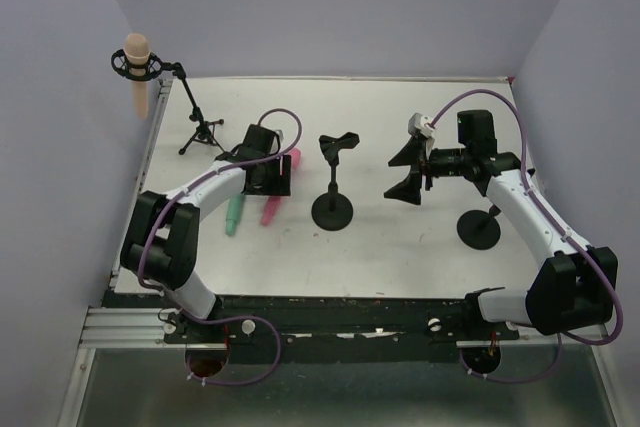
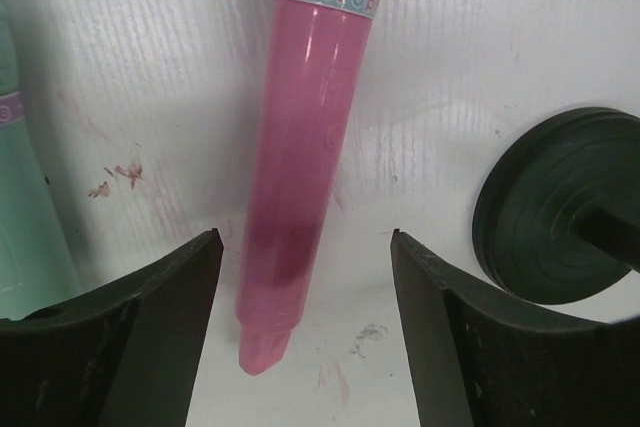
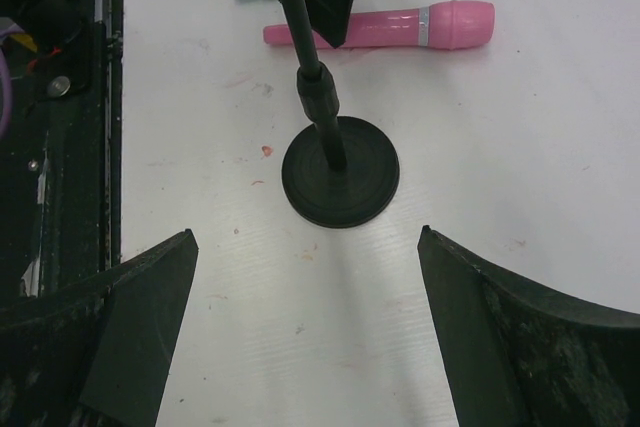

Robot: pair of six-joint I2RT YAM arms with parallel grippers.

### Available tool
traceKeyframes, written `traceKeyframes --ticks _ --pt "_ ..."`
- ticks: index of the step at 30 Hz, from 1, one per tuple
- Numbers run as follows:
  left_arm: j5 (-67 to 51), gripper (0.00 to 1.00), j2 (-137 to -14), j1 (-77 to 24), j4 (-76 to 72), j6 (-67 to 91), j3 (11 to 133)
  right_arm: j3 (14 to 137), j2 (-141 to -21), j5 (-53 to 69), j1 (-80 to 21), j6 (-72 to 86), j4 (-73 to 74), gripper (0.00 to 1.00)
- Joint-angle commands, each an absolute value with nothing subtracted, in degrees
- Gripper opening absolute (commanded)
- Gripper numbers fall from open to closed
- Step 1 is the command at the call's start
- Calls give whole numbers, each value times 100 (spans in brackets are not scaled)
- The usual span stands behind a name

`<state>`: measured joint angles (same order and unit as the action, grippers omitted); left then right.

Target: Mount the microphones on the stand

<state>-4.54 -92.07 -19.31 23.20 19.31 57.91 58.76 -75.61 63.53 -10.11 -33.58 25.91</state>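
The pink microphone [image 2: 305, 137] lies flat on the table, and my open left gripper [image 2: 306, 239] straddles its tail end, one finger on each side, not touching it. The teal-green microphone [image 2: 25, 237] lies just to its left. In the top view the left gripper [image 1: 268, 183] hangs low over the pink microphone [image 1: 272, 209] and the teal-green microphone [image 1: 233, 215]. The peach-beige microphone [image 1: 136, 69] sits in the clip of a tripod stand [image 1: 201, 135] at the far left. My right gripper [image 1: 401, 171] is open and empty, facing the middle stand [image 1: 332, 209], whose clip [image 1: 338, 143] is empty.
A second round-base stand [image 1: 479, 229] stands beside the right arm. The middle stand's base [image 3: 340, 184] and pole [image 3: 310, 57] lie ahead of the right gripper [image 3: 307, 235], with the pink microphone [image 3: 400, 25] beyond. That same base [image 2: 565, 207] lies right of the left gripper. Walls enclose the table.
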Motion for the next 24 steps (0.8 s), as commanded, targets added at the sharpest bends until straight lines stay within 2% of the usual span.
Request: traceKeyframes --ticks 1,2,12,18,24 --pt "121 71 -9430 -2109 2751 2047 5907 5897 -7541 6486 -993 -3472 2716 100" --pt "201 68 -9431 -2153 2768 2074 5915 5897 -7541 6495 -984 -3480 2725 100" --pt "334 67 -9738 -2294 3304 2065 6319 5933 -7550 6521 -984 -3533 2804 100" --pt "501 59 -10002 -2373 3673 2066 6662 5959 -7532 6548 -976 -3577 2865 100" --pt "431 58 -10204 -2382 3954 1995 6952 6003 -7523 6574 -958 -3630 2936 100"
